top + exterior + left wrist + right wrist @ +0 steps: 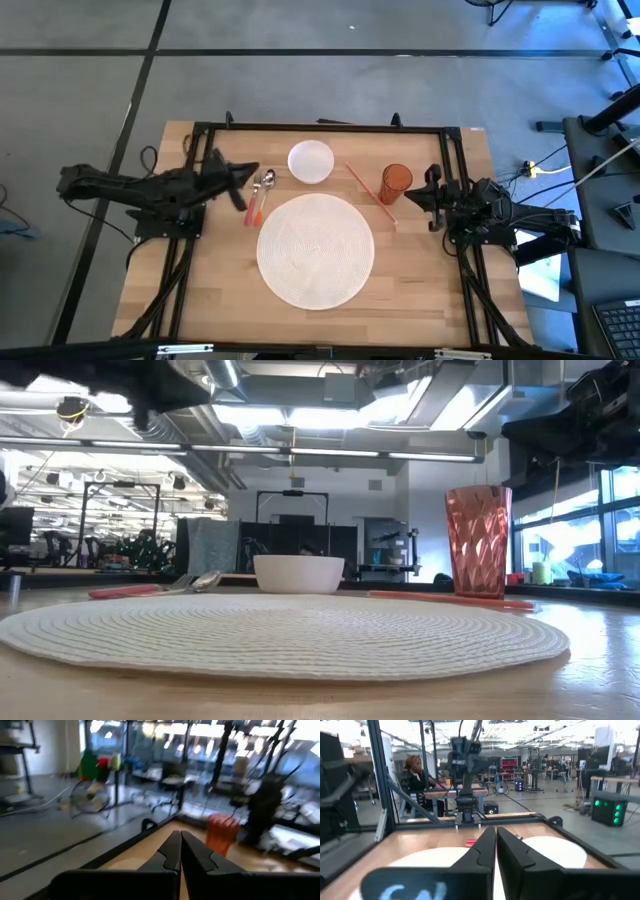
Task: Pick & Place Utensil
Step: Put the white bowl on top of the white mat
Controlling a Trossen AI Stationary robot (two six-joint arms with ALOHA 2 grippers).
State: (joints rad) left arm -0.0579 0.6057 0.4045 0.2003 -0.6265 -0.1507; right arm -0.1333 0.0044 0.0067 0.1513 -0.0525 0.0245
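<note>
A fork and a spoon with metal heads and red-orange handles lie flat on the wood, side by side, between the white bowl (311,161) and the left edge of the round white placemat (315,248). They also show in the low view (160,588). My left gripper (243,176) is shut and empty, just left of the fork and spoon, its fingers (172,847) pointing toward the table's right. My right gripper (415,197) is also shut and empty; it waits beside the orange cup (396,182), with its fingers (487,842) pointing left across the table.
An orange stick (371,195) lies slanted between the bowl and the cup. The cup (478,541) stands upright on the table's far right. A black frame (320,127) rims the table. Bare wood lies near the table's near edge (200,300). A person (415,775) sits beyond the table.
</note>
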